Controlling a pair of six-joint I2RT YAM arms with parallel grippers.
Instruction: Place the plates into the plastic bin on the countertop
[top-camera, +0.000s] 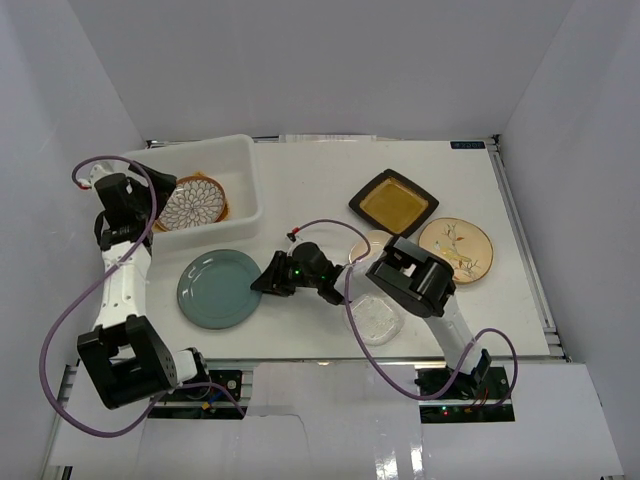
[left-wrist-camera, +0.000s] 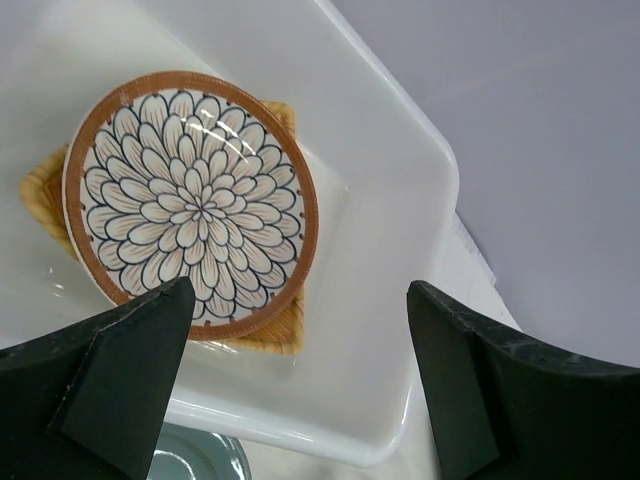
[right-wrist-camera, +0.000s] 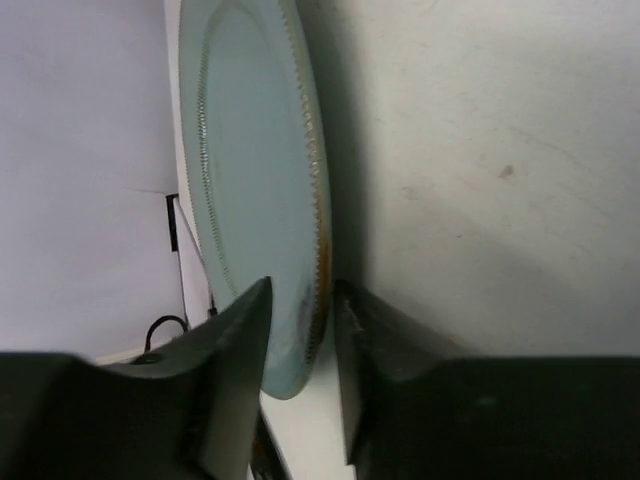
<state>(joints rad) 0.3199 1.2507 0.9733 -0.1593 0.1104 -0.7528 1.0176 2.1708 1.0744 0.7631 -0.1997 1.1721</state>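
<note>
At the left of the top view, your left claw (top-camera: 160, 203) hangs over the plastic bin (top-camera: 250, 172), which sits at the upper left of the worktop (top-camera: 310, 180). Its wrist view shows the claw (left-wrist-camera: 300, 290) with its fingers (left-wrist-camera: 130, 360) spread wide apart and nothing between them. Inside the bin (left-wrist-camera: 385, 200) lies the petal-patterned plate (top-camera: 193, 202), brown rim up, and it rests on the orange woven plate (left-wrist-camera: 272, 335), whose corners stick out beneath it. In the left wrist view the petal-patterned plate (left-wrist-camera: 190, 200) lies on the orange woven plate, toward the left side of the frame. Just below the bin in the top view, the grey-blue plate (top-camera: 218, 288) is on the worktop outside the bin. Your right claw (top-camera: 267, 280) reaches in from the right to that plate's right edge. The right wrist view shows this claw (right-wrist-camera: 300, 295) clamped on the rim of the grey-blue plate (right-wrist-camera: 250, 150), one finger on each face. Further right, the clear glass plate (top-camera: 373, 320) lies near the lower edge of the worktop, partly under the right arm. The cream bowl (top-camera: 373, 242) peeks out above the arm. The black square plate (top-camera: 393, 202) sits up and to the right of it, and the cream floral plate (top-camera: 455, 248) lies furthest right.
</note>
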